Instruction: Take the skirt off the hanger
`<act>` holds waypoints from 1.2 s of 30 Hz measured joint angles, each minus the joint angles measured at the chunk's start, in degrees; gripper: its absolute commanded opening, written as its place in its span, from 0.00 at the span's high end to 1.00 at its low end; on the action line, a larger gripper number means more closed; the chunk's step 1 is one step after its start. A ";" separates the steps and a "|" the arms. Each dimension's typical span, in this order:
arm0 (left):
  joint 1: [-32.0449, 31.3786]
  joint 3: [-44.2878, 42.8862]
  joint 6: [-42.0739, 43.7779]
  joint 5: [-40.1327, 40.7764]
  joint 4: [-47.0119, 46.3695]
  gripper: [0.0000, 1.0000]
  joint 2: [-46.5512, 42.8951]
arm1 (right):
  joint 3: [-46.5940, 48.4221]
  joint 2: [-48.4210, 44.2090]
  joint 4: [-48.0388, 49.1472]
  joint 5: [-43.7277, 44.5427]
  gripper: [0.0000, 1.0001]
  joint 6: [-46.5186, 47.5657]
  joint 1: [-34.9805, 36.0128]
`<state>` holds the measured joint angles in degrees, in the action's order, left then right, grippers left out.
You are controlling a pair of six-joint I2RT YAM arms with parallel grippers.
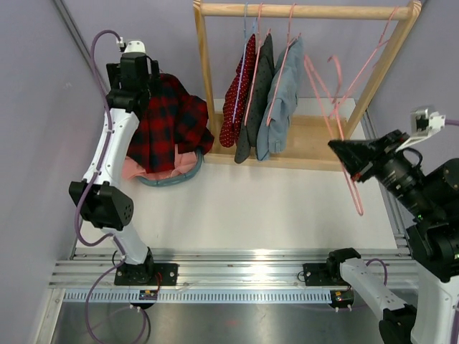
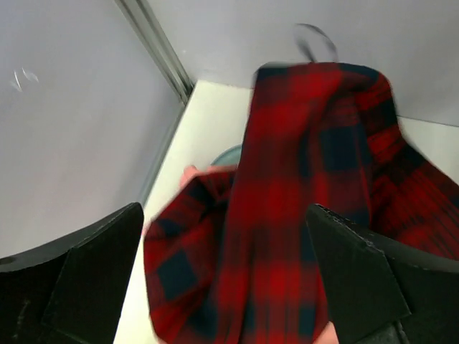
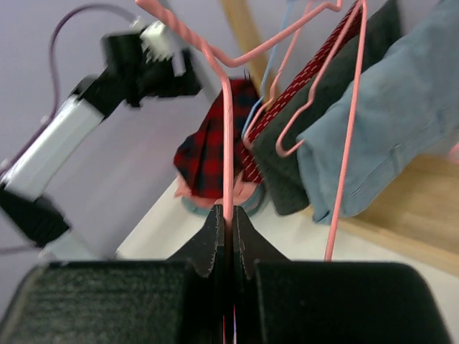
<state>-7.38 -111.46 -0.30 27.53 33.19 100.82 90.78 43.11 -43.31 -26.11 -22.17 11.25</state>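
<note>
Skirt (image 1: 168, 122): red/dark plaid, far-left corner of the table (image 1: 272, 208), slumped on a pile (image 1: 168, 175) of pink cloth in a grey-blue basket beside the wall. It's off the hanger (image 1: 355, 193) and well apart from it, on the opposite side of the table.

Handling, my read: soft, light, no stiffness, folds wherever it likes. Woven cloth, so not slippery, and nothing fragile. Best hold is a bunched fold or the waistband edge. Pinching a flat layer would likely drag the pile cloth along with it.

Left tool (image 2: 229, 283) hangs right over the skirt, fingers (image 2: 93, 279) spread wide, nothing clamped. Cloth shows between them in the wrist view, but I can't tell if it touches either pad.

Right tool (image 3: 228, 240): jaws together, clamped on the pink wire hanger. The hanger is bare, tilted, and held in the air by the right end of the wooden rack (image 1: 308, 11). Three garments (image 1: 262, 100) hang on the rack, plus spare hangers (image 1: 373, 50).

Hard to see:
- Skirt is smeared in the left wrist view, so I can't say if it's settled or dropping.
- From above, the left arm covers the skirt's top and the tool's fingertips.
- Waistband can't be picked out.
- What's in the pile is unclear.
- The held hanger's upper end overlaps the spare hangers, and I can't tell if they touch.

Looks about done to me.
</note>
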 measured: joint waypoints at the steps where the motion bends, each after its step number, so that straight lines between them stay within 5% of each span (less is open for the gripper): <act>1: -0.28 0.15 -1.44 -0.09 1.46 0.01 -0.48 | 2.03 1.66 0.37 2.73 1.00 0.13 0.00; 10: -7.32 17.94 -5.22 -0.33 4.94 0.01 -23.41 | 13.57 17.00 2.56 25.27 1.00 -0.09 0.00; 16: -8.00 35.95 -6.27 -2.29 2.91 0.01 -38.36 | 13.29 23.37 5.79 29.66 1.00 -1.55 0.00; 23: -8.26 47.12 -7.34 -5.44 1.18 0.01 -38.71 | 13.09 29.59 12.68 32.22 1.00 -3.67 0.00; 36: -8.76 50.69 -8.35 -8.00 -1.95 0.01 -38.62 | 11.89 38.21 17.33 36.17 1.00 -4.24 0.00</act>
<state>-16.14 -60.77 -8.64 19.53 31.24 62.19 102.67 81.32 -25.98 10.07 -26.41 11.25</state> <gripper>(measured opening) 0.987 0.033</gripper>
